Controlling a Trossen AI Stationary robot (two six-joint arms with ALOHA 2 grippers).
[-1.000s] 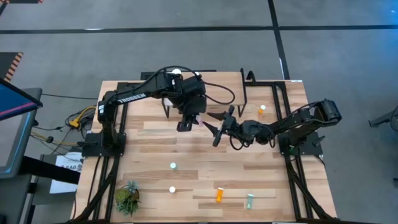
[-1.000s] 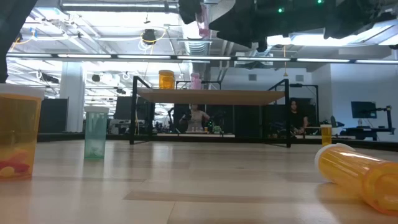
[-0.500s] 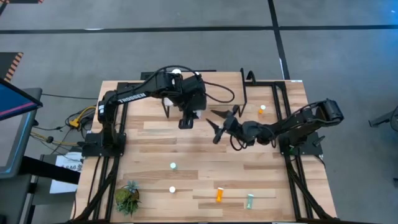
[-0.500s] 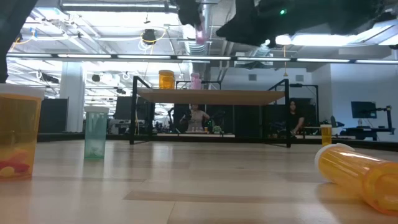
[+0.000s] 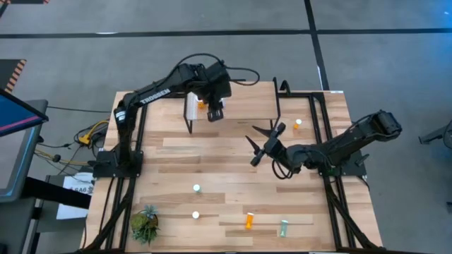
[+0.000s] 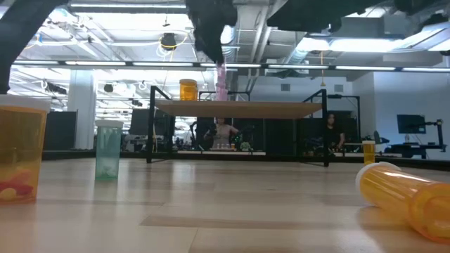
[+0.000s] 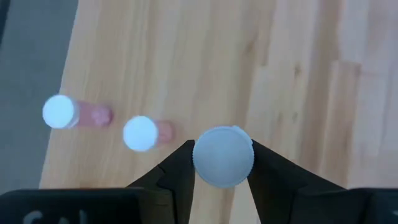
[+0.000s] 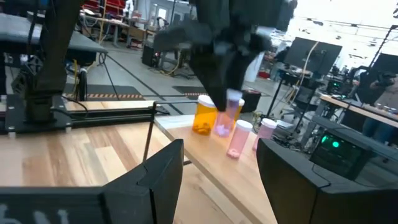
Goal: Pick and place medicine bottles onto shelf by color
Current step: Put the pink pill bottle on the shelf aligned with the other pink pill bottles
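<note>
Left arm point(image 5: 152, 95) lettered TROSSEN reaches over the shelf point(image 5: 244, 106).
Left gripper point(image 5: 215, 113), jaws clamped on a pink bottle point(image 7: 222, 155), hovers at twelve o'clock; right gripper point(image 5: 263, 141), jaws apart, mid-counter.

My left gripper point(image 5: 215, 113) hangs vertical, jaws clamped on a load; my right gripper point(image 5: 263, 141) extends level, jaws parted.

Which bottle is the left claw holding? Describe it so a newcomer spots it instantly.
Start at the raised wooden shelf at the table's far side. Above its white-strip end hangs the left claw, shut on a pink bottle. Unlike the two pink bottles standing on the shelf beside it, this one is gripped.
</note>
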